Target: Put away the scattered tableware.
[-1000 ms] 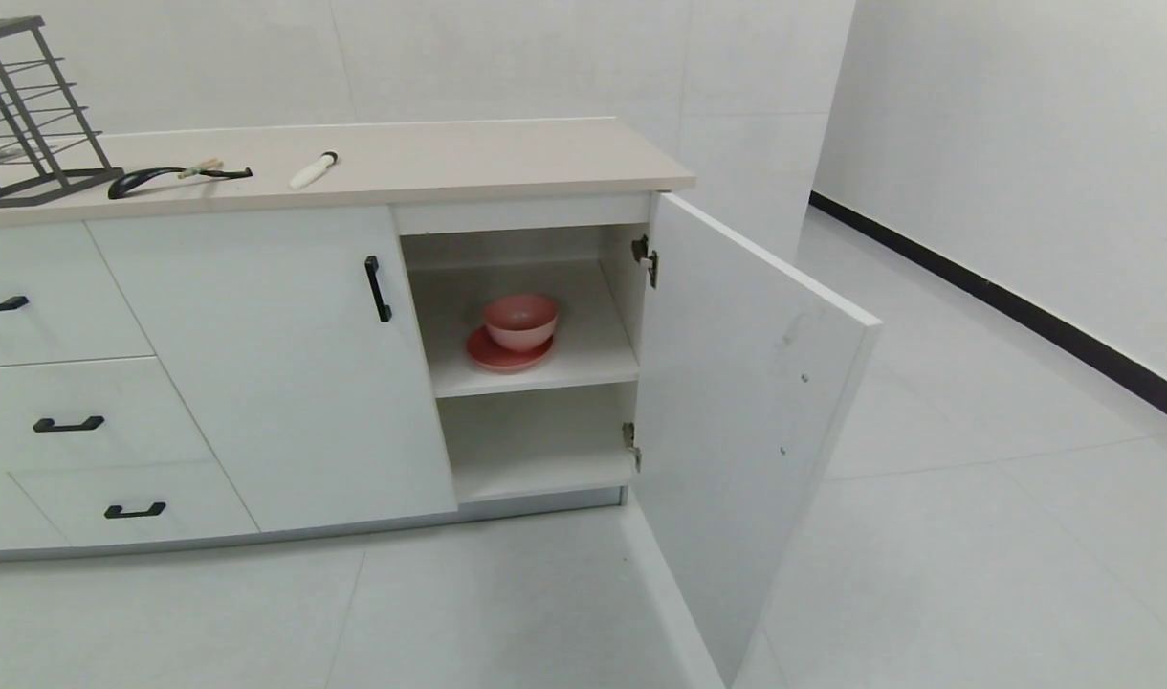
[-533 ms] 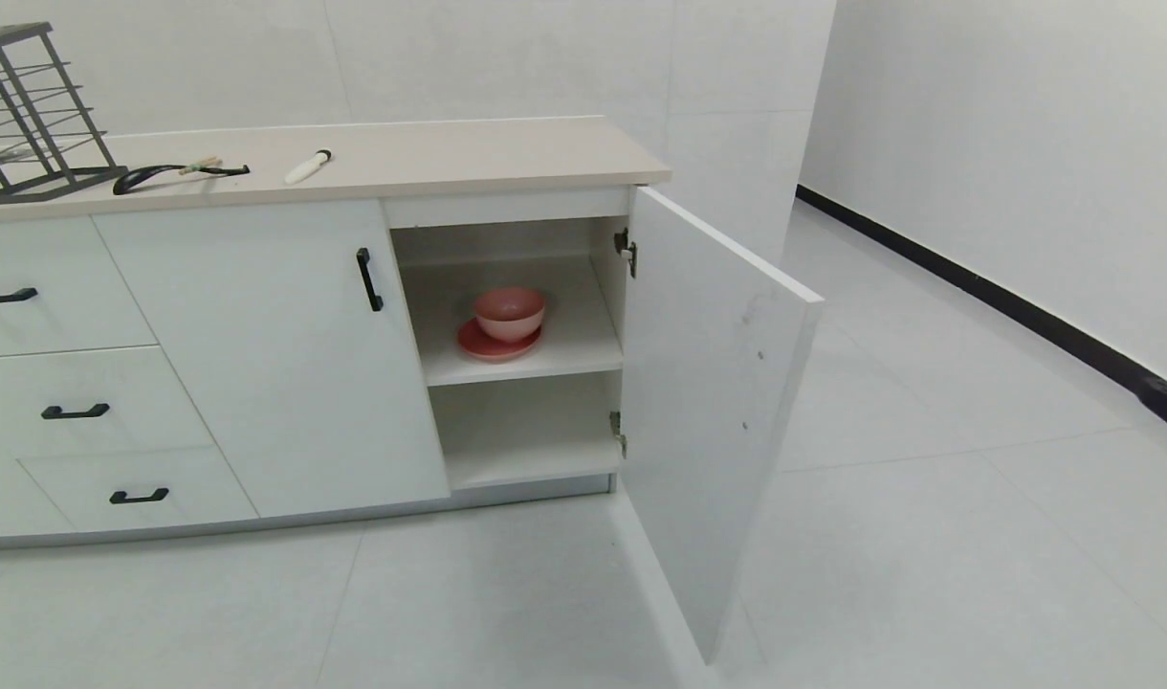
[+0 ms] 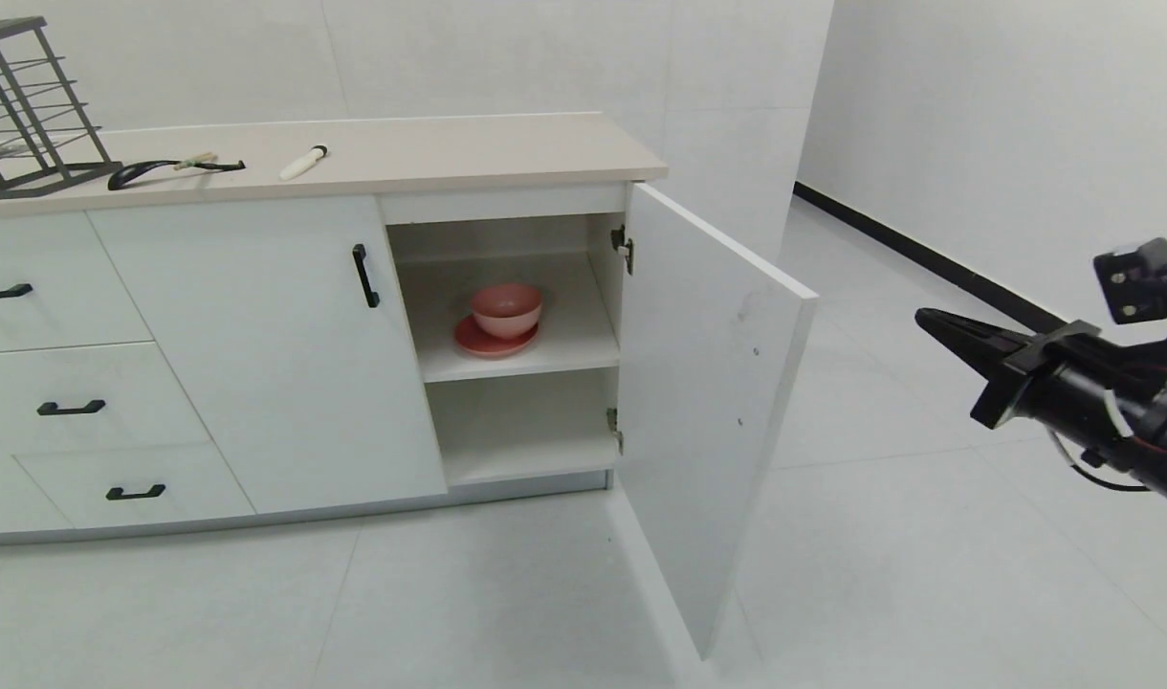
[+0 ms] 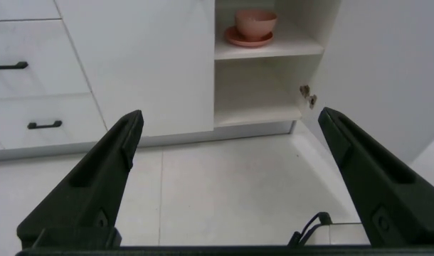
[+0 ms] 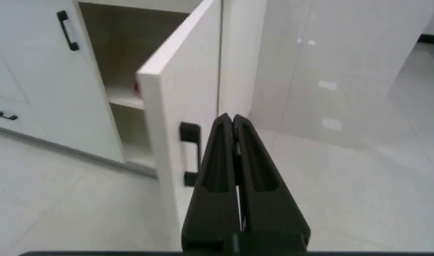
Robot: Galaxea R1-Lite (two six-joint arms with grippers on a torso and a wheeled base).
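The right pincer, pressed together, hung at three o'clock of the open cabinet door. The left pincer was spread. The pink bowl sat on its plate.

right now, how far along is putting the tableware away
Done: a pink bowl sits on a pink plate on the upper shelf of the open cabinet. In hand: nothing; the right gripper is shut and empty, the left gripper open and empty. Left: a black ladle and a white-handled utensil lie on the counter, plus probably closing the door.
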